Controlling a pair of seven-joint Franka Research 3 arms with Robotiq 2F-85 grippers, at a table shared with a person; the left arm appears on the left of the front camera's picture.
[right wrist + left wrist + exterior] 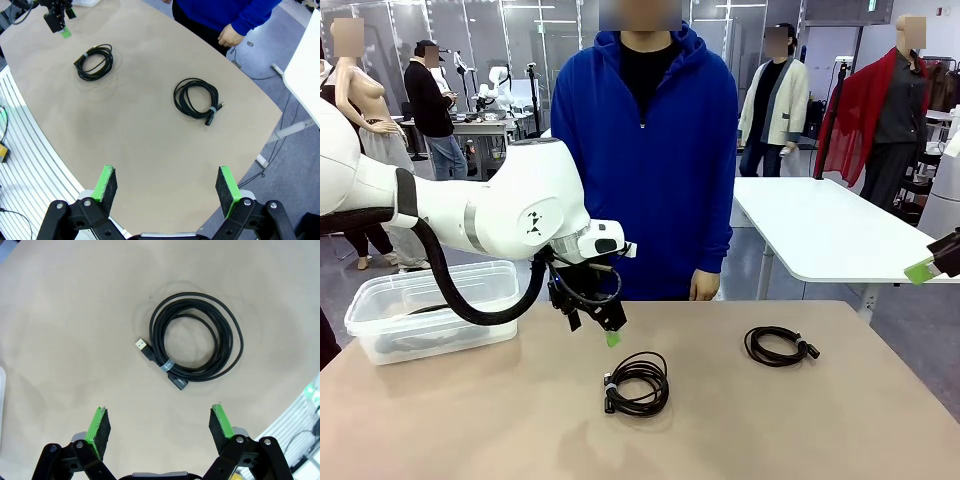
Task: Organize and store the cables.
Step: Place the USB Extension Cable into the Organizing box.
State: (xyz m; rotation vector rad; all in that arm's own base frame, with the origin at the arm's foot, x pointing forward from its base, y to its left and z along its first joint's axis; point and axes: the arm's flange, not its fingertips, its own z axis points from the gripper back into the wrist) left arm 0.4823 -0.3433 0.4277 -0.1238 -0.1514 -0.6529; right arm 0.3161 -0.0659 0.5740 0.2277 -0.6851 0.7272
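Black cords lie in two separate coils on the tan table [470, 420]. The middle cable [230, 340] rests flat, its plugs at the loop's edge. The left gripper [160, 427] hovers well above the table just beside it, fingers spread wide, holding nothing. The right-hand cable [180, 97] lies well apart, toward the robot's right. The right gripper [167, 185] hangs high over the table's edge, also released and empty. A clear plastic bin [390, 335] sits at the left end, something dark inside. A person [650, 150] in blue stands at the far side
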